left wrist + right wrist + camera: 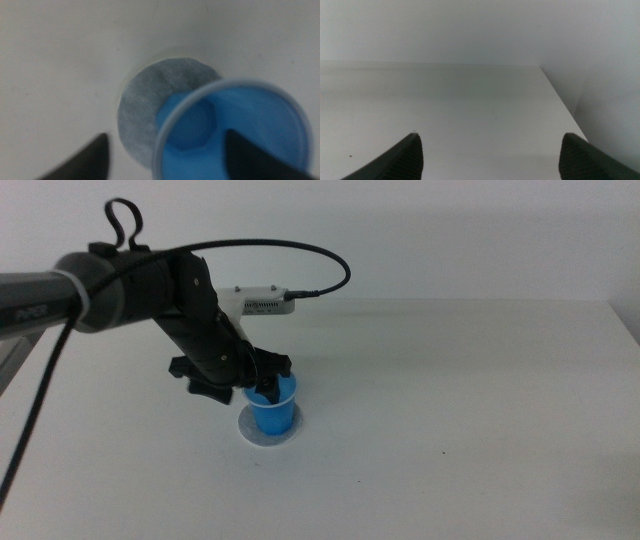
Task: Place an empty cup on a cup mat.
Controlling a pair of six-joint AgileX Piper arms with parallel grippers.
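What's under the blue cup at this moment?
The speckled grey round cup mat lies under the bright blue tapered cup. The cup hides the mat's far part; its base stands on the mat.

cup: bright blue, upright (empty) | on cup mat: flat grey disc

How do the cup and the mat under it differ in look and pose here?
The cup is bright blue; the mat is speckled grey with a white edge. The cup stands upright and tapers to its base; the mat lies flat on the table. The left gripper is at the cup's rim, one jaw inside; nothing holds the mat. Both are round.
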